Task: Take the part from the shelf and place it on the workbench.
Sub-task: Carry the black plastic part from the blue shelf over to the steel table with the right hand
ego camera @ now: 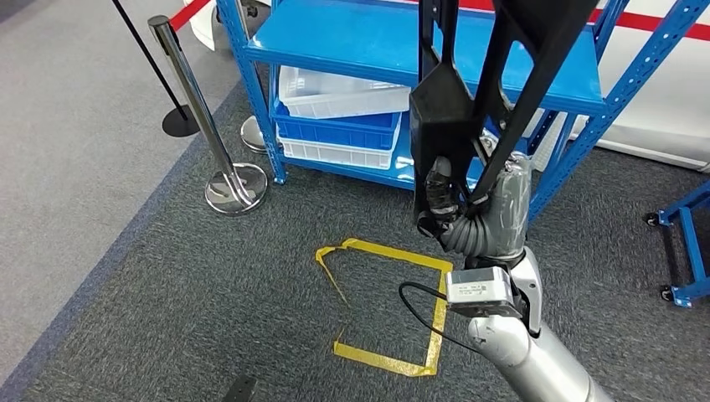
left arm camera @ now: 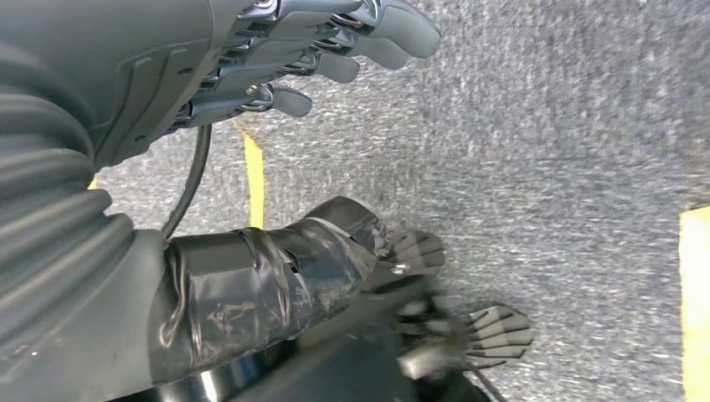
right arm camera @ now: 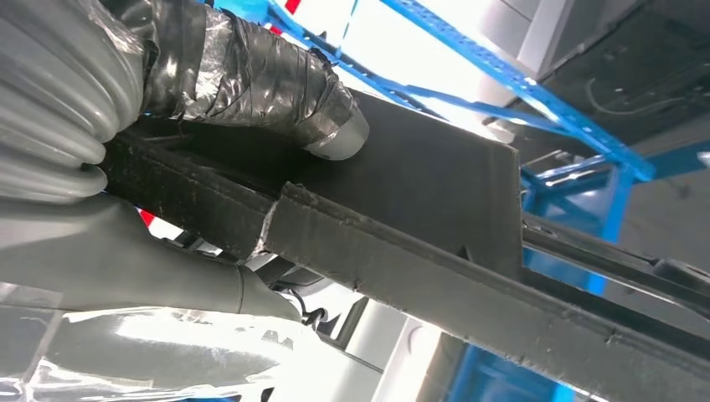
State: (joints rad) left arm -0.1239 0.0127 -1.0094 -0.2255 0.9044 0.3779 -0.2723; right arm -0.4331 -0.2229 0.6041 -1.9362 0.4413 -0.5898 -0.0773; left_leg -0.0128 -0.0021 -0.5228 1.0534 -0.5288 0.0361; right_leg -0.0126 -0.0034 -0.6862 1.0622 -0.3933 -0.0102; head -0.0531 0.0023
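Observation:
The part (ego camera: 448, 109) is a black flat plate with long black struts, raised high in the head view in front of the blue shelf (ego camera: 352, 42). My right hand (ego camera: 452, 209) grips its lower end, wrist pointing upward. In the right wrist view the taped thumb (right arm camera: 251, 84) presses on the plate's face (right arm camera: 435, 184) and a rough black bar (right arm camera: 419, 260) of the part runs across under it. My left hand (left arm camera: 167, 75) hangs over the grey carpet with its fingers (left arm camera: 368, 33) spread and nothing in them.
White and blue bins (ego camera: 339, 117) sit on the shelf's lower level. Two chrome stanchions (ego camera: 209, 126) stand left of the shelf. A yellow tape outline (ego camera: 389, 301) marks the carpet below my arm. A blue wheeled frame (ego camera: 686, 251) stands at the right edge.

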